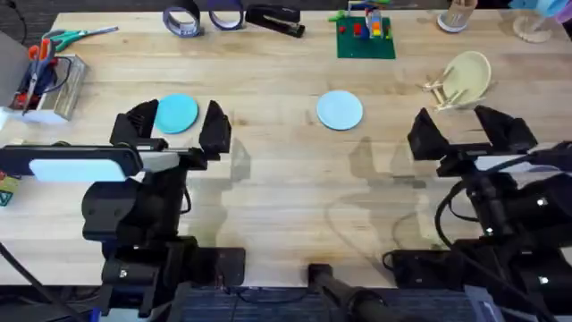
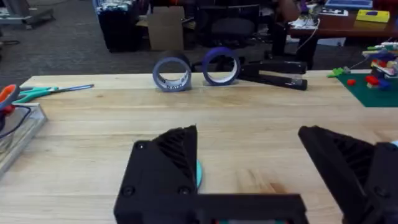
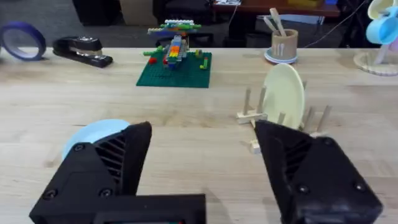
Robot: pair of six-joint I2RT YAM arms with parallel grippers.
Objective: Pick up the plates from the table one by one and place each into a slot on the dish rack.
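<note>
the teal plate (image 1: 176, 114) lies flat on the table (image 1: 286, 188) between the spread fingers of the left gripper (image 1: 175, 125), jaws wide and holding nothing. the pale blue plate (image 1: 340, 110) lies flat near the table's middle, well apart from both grippers. the right gripper (image 1: 472, 132) hangs near the dish rack (image 1: 444, 92), jaws wide and empty. the rack holds a cream plate (image 1: 471, 73) standing on edge, tilted, in one slot. the right wrist view shows the rack's pegs (image 3: 248, 99) and the pale blue plate's rim behind a finger; the left wrist view shows a teal sliver (image 2: 199, 174) beside a finger. tape rolls (image 1: 184, 20), a stapler (image 1: 273, 20), scissors (image 1: 76, 37) and a green brick plate (image 1: 365, 39) sit along the far edge.
</note>
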